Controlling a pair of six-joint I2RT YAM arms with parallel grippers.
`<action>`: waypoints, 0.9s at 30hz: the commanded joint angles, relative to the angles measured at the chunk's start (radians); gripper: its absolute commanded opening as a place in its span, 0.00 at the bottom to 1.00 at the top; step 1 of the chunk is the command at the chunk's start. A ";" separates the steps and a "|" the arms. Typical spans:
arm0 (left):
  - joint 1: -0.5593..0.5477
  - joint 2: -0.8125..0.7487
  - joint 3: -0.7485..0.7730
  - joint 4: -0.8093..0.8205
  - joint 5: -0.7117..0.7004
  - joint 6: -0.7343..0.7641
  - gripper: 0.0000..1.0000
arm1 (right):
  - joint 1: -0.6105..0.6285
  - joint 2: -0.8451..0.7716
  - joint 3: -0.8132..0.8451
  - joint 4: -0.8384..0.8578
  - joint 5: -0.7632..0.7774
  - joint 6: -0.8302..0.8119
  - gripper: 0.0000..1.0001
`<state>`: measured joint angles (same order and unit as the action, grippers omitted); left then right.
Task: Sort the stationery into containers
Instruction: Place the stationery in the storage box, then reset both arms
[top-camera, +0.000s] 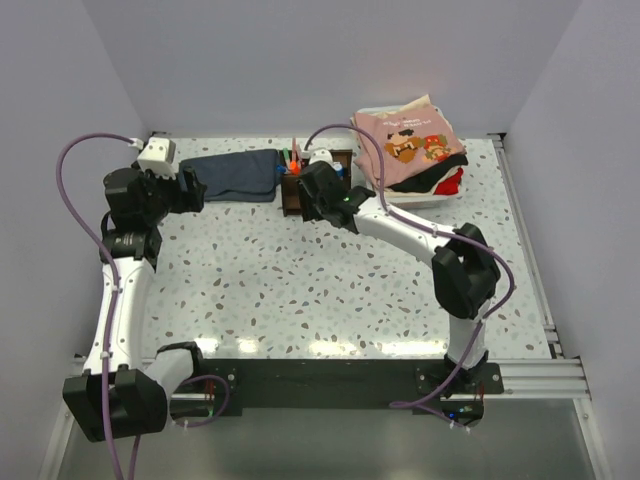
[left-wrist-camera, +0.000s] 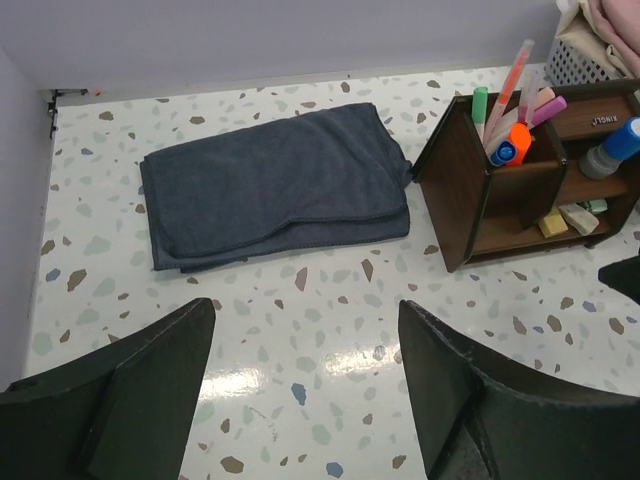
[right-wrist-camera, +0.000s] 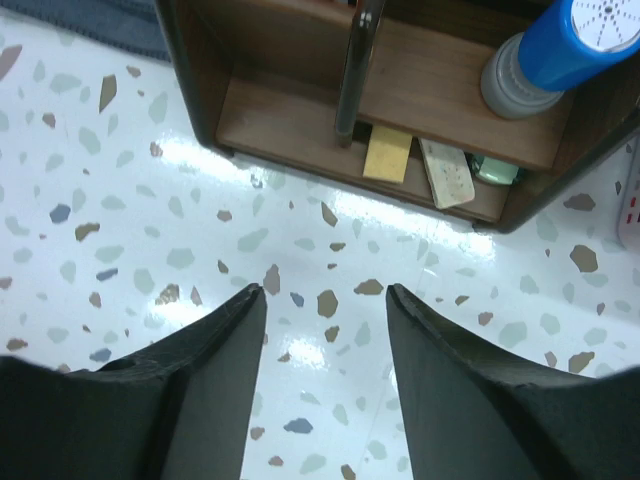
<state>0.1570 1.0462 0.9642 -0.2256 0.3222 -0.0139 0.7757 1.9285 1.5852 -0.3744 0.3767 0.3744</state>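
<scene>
The dark brown wooden organiser (top-camera: 297, 190) stands at the back middle of the table, also seen in the left wrist view (left-wrist-camera: 470, 190) and the right wrist view (right-wrist-camera: 290, 110). Coloured pens and markers (left-wrist-camera: 515, 120) stand in its tall compartment. A blue-capped bottle (right-wrist-camera: 560, 55) sits on its upper shelf. Tan and pale green erasers (right-wrist-camera: 430, 165) lie in the low front tray. My right gripper (right-wrist-camera: 325, 290) hangs open just in front of that tray, nothing between its fingers. My left gripper (left-wrist-camera: 305, 310) is open over bare table near the cloth.
A dark blue folded cloth (left-wrist-camera: 275, 185) lies left of the organiser. A white bin with pink clothes (top-camera: 410, 150) stands behind it at the back right. Walls close off the back and both sides.
</scene>
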 joint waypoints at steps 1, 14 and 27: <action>0.007 -0.031 0.028 0.005 0.035 0.009 0.79 | -0.007 -0.108 -0.086 0.045 -0.051 -0.112 0.58; 0.001 -0.045 -0.028 0.017 0.135 0.037 0.79 | -0.120 -0.407 -0.410 0.075 -0.260 -0.382 0.48; -0.007 -0.003 -0.182 0.038 0.184 0.087 1.00 | -0.407 -0.716 -0.659 0.083 -0.167 -0.381 0.99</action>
<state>0.1558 1.0214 0.7982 -0.2279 0.4808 0.0338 0.4026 1.3220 0.9710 -0.3202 0.1150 -0.0120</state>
